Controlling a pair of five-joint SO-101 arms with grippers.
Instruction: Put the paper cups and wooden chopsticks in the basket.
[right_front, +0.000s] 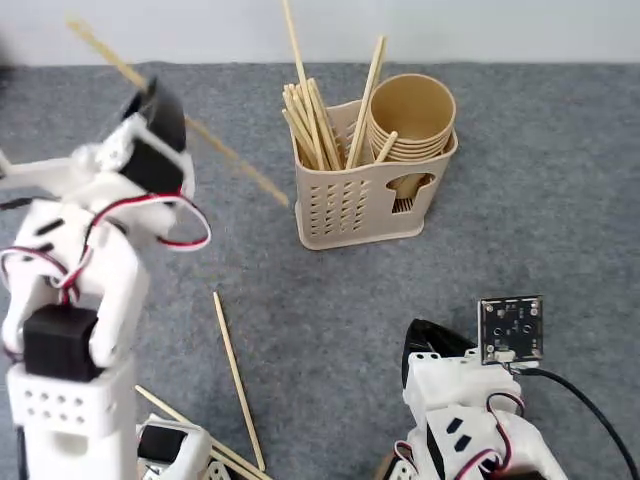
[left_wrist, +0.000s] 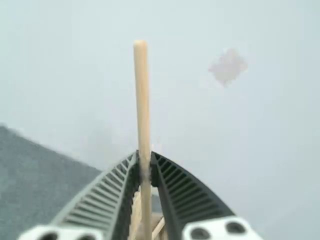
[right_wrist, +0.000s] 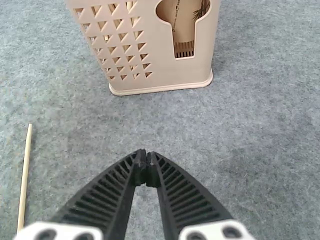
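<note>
Since our left gripper (left_wrist: 145, 156) pinches one long pale wooden chopstick (left_wrist: 141, 90), it may pivot and slip. Our right gripper (right_wrist: 146, 155): closed, empty.

The table surface is covered with short-pile grey carpet (right_front: 560, 200), evenly lit. A plain pale wall (right_front: 500, 30) borders its far edge. One faint greyish blotch (left_wrist: 228, 66) marks the wall.

A pale, smooth, matt wooden chopstick (left_wrist: 142, 100) is sitting clamped in the left gripper (left_wrist: 144, 162), itself ribbed, matt black plastic. Ahead of the right gripper (right_wrist: 146, 159), ribbed in the same black plastic, a smooth beige perforated plastic basket (right_wrist: 150, 55) is standing on rough, fuzzy grey cloth (right_wrist: 260, 125), holding dull tan paper cups (right_front: 412, 110).
</note>
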